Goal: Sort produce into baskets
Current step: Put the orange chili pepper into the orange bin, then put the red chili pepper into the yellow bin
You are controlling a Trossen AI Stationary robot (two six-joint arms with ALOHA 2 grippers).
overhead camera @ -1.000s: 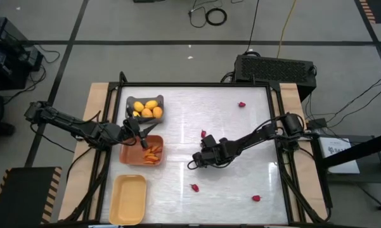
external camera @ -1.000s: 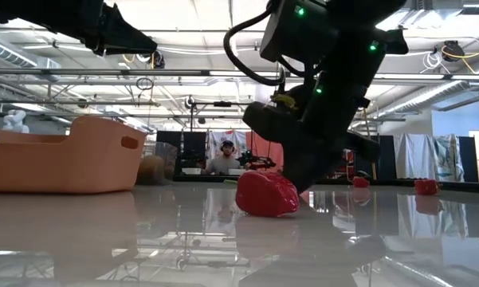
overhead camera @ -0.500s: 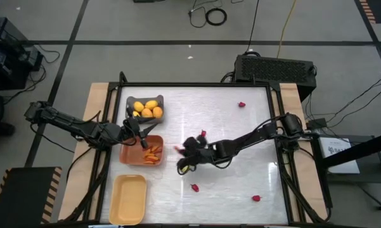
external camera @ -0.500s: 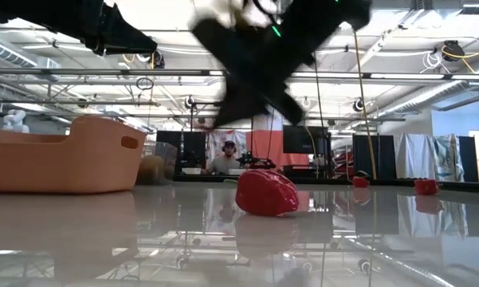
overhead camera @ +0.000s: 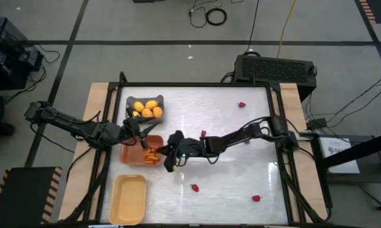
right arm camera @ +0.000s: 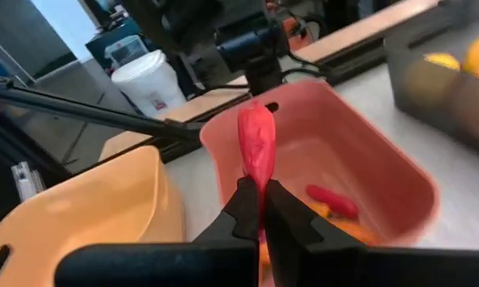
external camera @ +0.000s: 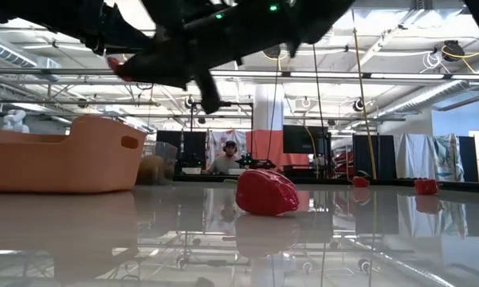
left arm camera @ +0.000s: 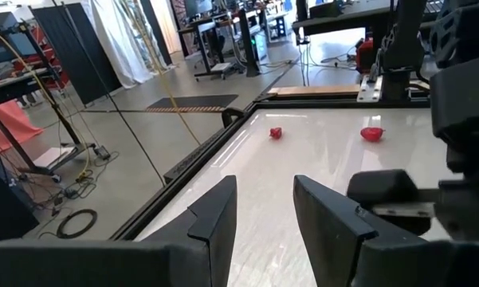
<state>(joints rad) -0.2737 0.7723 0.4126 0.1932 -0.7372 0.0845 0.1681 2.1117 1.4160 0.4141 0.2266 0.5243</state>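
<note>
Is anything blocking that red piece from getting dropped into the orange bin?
Nothing visible blocks it. The right gripper holds the thin red toy piece just short of the orange plastic bin, whose open top holds only a few small pieces. The left gripper waits over its far edge.

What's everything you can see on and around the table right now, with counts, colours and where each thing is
Grey basket: one, far left of table, holding five yellow-orange lemons.
Orange basket: one, middle of the left side, with orange carrots inside.
Pale yellow basket: one, near left corner.
Loose red strawberries: four on the table, one near the far edge, one mid-table, two nearer.
Black box: one, on the floor beyond the table.
Person: one, seated in the room behind.
Left pincer: open, above the orange basket.
Right pincer: shut on a red piece, beside the orange basket.
</note>
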